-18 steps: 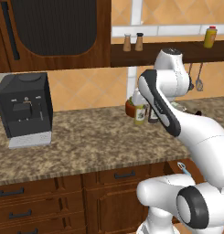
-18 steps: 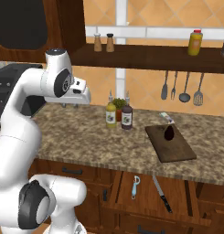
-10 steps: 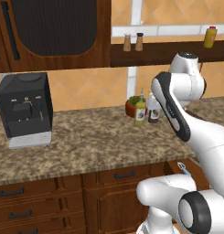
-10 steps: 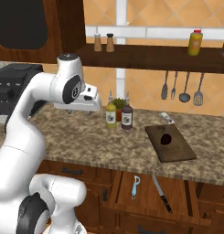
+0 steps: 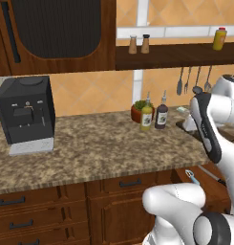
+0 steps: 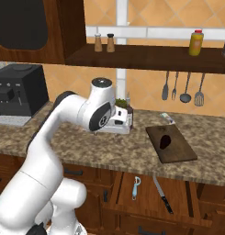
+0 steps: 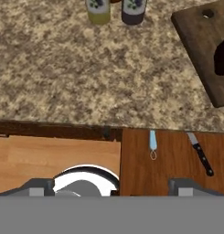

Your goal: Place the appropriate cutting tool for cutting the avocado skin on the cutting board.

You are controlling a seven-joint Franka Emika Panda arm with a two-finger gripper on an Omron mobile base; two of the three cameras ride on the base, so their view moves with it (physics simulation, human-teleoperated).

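The avocado [image 6: 165,141] lies on the cutting board [image 6: 178,153], which rests on the counter [image 6: 132,149]. Below the board, knife [image 6: 162,194] and peeler [image 6: 136,187] lie in the open drawer [image 6: 146,202]. Two bottles [image 5: 154,115] stand left of the board.

counter [image 7: 86,77]: speckled brown-grey granite | cutting board [image 7: 200,45]: dark brown wood | avocado [image 6: 165,141]: brown-black | knife [image 7: 200,154]: grey blade, black handle | peeler [image 7: 152,140]: blue handle

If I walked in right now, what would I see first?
The big white arm bending over the speckled counter would catch your eye first. To its right lies a dark board with a black avocado on it. Below the counter an open drawer holds a knife and a small blue-handled tool.
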